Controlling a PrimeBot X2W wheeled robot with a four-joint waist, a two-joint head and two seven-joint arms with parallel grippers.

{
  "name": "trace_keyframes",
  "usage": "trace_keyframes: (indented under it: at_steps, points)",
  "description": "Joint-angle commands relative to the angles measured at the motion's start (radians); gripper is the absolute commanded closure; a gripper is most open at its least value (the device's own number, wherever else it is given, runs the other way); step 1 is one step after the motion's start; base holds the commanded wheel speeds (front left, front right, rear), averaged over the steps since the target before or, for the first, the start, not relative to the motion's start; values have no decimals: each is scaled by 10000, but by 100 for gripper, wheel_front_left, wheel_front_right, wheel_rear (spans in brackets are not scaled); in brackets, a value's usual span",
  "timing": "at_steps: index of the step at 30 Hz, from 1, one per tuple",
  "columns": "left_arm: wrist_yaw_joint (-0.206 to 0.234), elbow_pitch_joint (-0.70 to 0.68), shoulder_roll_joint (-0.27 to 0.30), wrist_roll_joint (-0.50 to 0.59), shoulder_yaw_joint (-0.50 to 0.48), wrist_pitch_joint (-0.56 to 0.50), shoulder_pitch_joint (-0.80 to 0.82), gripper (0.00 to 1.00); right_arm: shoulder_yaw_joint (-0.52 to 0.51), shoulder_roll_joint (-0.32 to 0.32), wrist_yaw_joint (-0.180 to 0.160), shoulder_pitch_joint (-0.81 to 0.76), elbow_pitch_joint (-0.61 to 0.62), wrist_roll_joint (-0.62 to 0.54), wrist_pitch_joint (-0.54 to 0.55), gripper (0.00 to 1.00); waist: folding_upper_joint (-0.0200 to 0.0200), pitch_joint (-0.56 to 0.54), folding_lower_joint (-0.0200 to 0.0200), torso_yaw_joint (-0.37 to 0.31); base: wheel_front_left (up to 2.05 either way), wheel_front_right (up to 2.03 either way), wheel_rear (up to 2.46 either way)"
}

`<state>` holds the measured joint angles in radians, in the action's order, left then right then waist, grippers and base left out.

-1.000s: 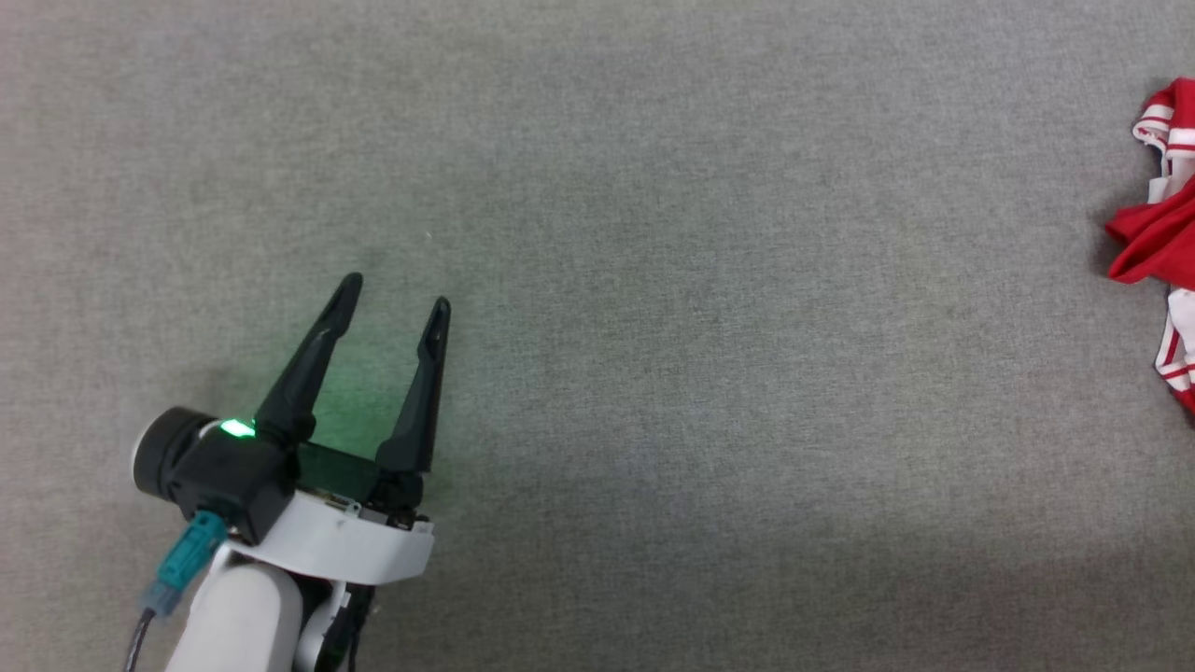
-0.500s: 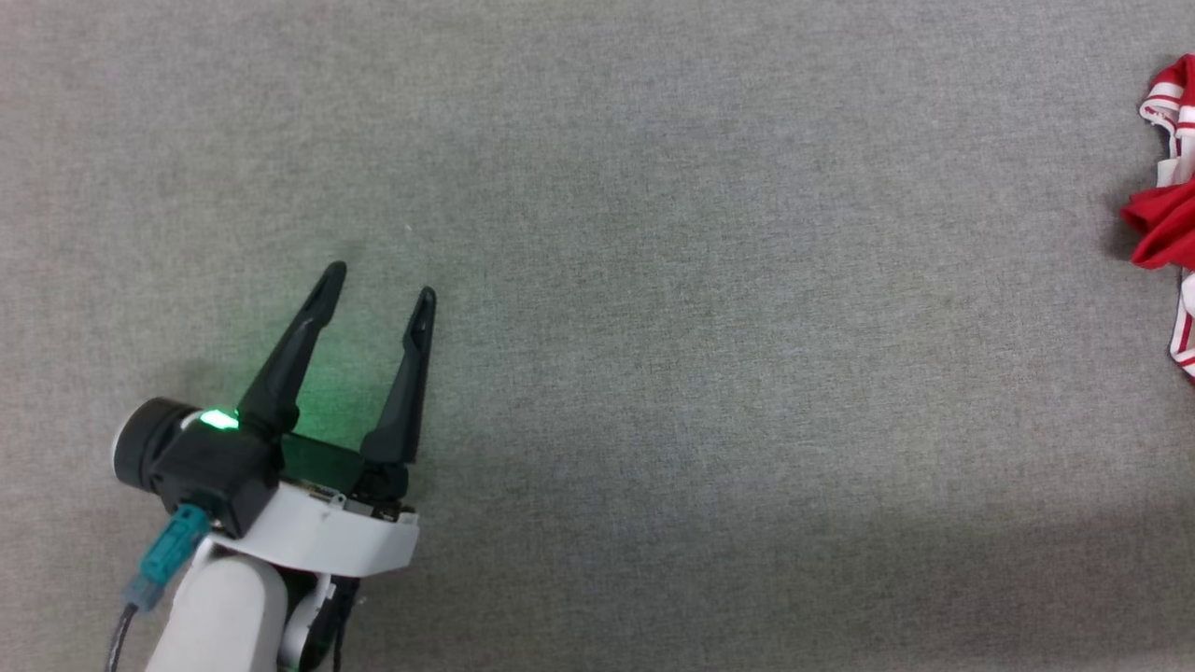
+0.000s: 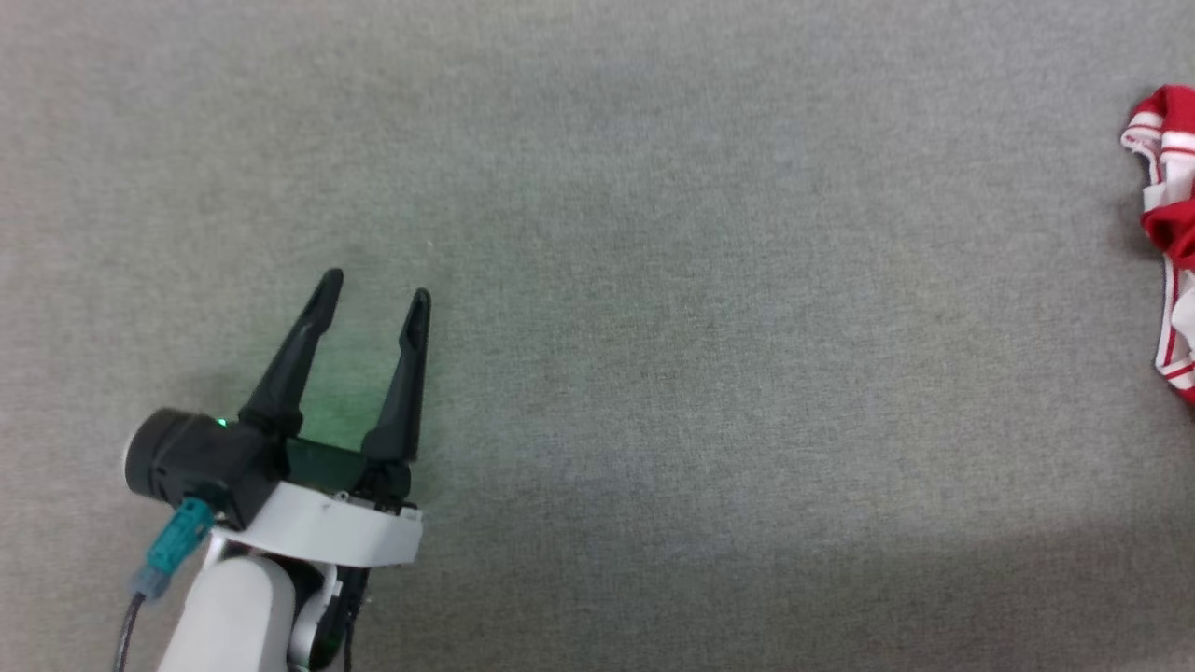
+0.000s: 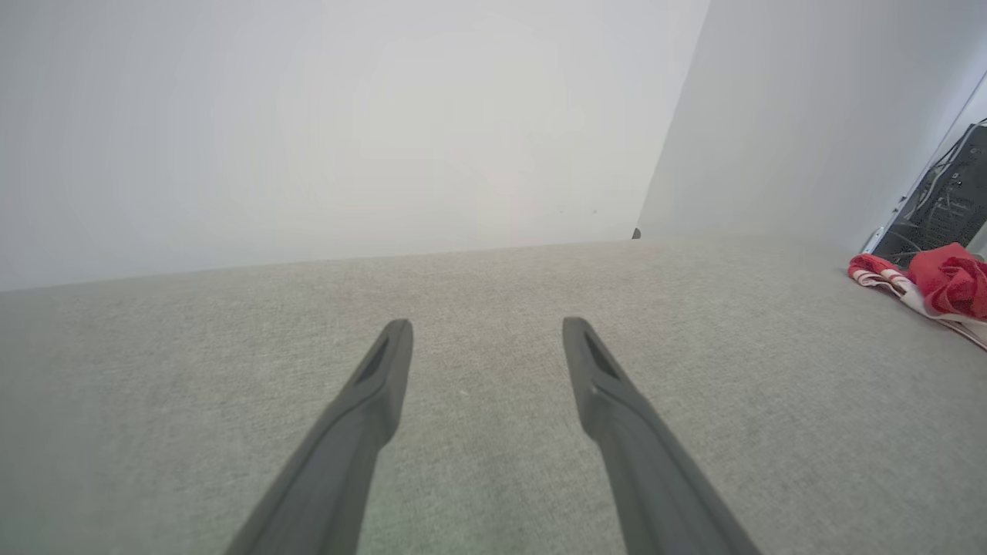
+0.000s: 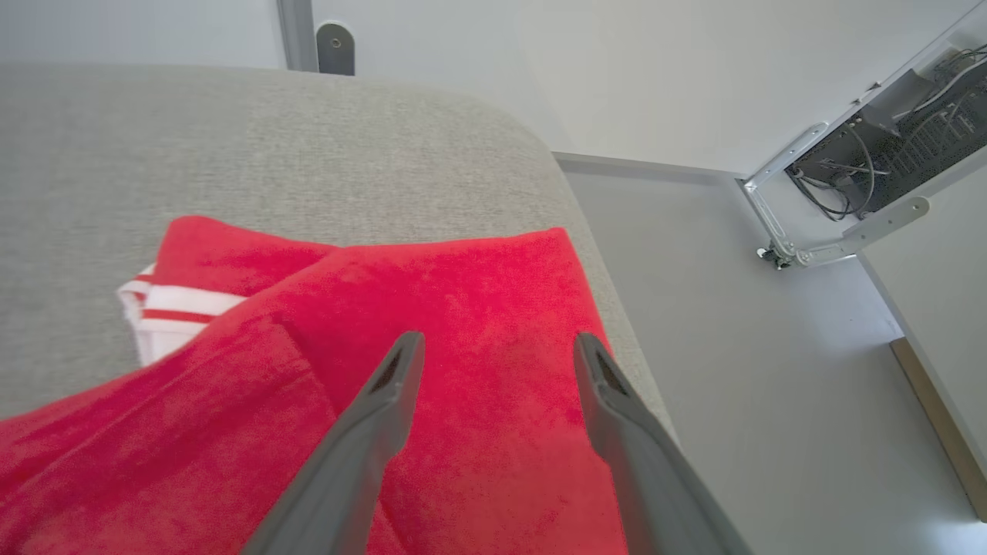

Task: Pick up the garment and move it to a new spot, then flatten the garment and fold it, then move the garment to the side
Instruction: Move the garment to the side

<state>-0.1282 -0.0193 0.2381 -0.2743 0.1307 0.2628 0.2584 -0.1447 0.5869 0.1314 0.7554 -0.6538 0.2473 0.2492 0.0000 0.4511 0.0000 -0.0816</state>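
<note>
The garment [image 3: 1174, 229] lies at the far right of the wide grey padded surface [image 3: 653, 280], bunched rather than flat. In the head view its visible strip runs away from and towards the robot, and the frame cuts off the rest. In the right wrist view its red cloth reaches close to the surface's rounded edge, with bare floor [image 5: 771, 347] beyond.

The right gripper [image 5: 497, 343] is clearly the nearer one. It sits directly over the red cloth with its fingers spread and nothing pinched between them. Whether the tips touch the cloth cannot be told.

The left gripper [image 3: 375, 285] hangs over bare grey surface well away from the garment, also spread and empty. From it the garment lies far off to the right, a small red heap in the left wrist view.

A white band with thin red stripes [image 5: 166, 308] peeks out at the garment's inner side, towards the middle of the surface.

Judging from this, any spreading would probably have to draw the cloth leftward, away from the drop at the edge.
</note>
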Motion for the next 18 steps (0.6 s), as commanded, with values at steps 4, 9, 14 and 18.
trace_keyframes:
  at_steps: [4,9,14,18]
  points:
    - [-41,359,-273,-101,-196,20,-360,0,980,-598,-18,-568,375,354,-309,0,0,-1019,0,234,0,0,0]
    - [-11,698,-456,88,-607,19,-700,0,1932,-1456,-18,-1224,1131,334,-841,0,0,-1837,0,372,0,0,0]
    - [8,835,-566,191,-998,19,-1002,0,2513,-2269,-18,-1802,1790,117,-1210,0,0,-2340,0,417,0,0,0]
    - [19,1092,-586,302,-1268,19,-1252,0,2724,-2949,-18,-2399,2381,187,-1554,0,0,-2758,0,448,0,0,0]
